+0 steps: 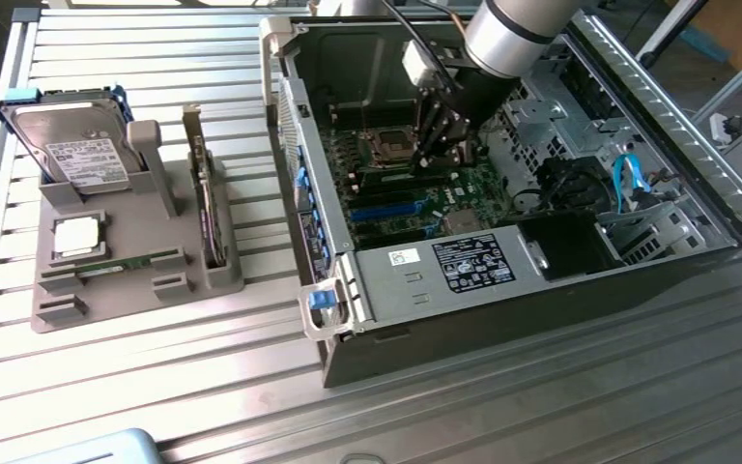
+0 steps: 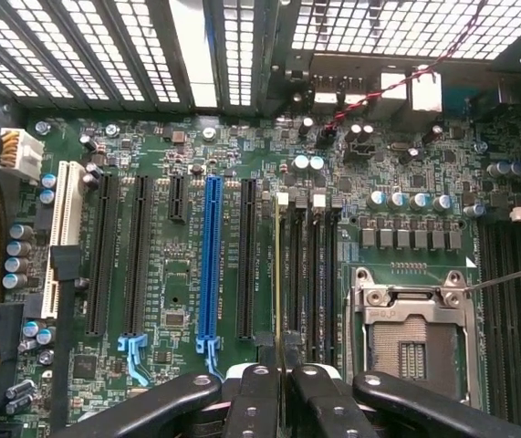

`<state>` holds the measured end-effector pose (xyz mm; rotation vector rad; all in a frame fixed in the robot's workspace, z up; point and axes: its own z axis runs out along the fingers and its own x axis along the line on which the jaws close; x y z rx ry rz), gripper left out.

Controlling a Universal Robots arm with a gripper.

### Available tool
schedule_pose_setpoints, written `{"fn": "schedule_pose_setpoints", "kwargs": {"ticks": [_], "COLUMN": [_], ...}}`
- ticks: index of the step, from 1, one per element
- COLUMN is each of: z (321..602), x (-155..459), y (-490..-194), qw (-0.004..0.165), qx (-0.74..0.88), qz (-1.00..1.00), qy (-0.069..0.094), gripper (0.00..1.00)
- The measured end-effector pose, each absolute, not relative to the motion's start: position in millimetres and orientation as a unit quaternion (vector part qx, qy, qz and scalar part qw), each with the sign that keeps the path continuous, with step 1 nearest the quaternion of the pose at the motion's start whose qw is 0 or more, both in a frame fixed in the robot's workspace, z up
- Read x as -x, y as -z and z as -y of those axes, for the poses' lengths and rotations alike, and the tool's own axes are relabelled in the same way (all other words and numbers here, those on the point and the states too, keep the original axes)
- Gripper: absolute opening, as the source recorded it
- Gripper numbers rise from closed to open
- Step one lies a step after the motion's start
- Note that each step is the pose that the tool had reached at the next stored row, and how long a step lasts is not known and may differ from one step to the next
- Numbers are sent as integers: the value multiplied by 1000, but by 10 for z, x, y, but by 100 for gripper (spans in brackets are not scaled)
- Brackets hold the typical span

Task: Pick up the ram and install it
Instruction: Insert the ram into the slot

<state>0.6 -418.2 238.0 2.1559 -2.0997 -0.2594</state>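
Observation:
In the wrist view the ram point(image 2: 280, 274) shows edge-on as a thin pale line running out from between my fingers. My gripper point(image 2: 280, 372) is shut on it, with one black finger point(image 2: 253, 388) on each side. The ram hangs over the dark memory slots point(image 2: 310, 265), between the black expansion slot point(image 2: 246, 255) and the open processor socket point(image 2: 411, 338); I cannot tell whether it touches a slot. In the exterior view my gripper point(image 1: 446, 145) reaches down into the open computer case point(image 1: 345, 280), just above the green motherboard point(image 1: 410, 188).
A grey tray point(image 1: 127, 300) at the exterior view's left holds a hard drive point(image 1: 81, 155), a silvery processor chip point(image 1: 77, 235), an upright expansion card point(image 1: 204, 193) and a green stick point(image 1: 127, 263). Case walls, a power supply point(image 1: 474, 263) and blue cables point(image 1: 626, 179) surround the arm.

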Motion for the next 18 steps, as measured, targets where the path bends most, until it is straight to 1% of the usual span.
{"fn": "schedule_pose_setpoints", "kwargs": {"ticks": [18], "z": [4176], "x": [-10], "y": [-2349], "qw": [58], "qx": [-712], "qz": [694], "qy": [88], "gripper": [12]}}
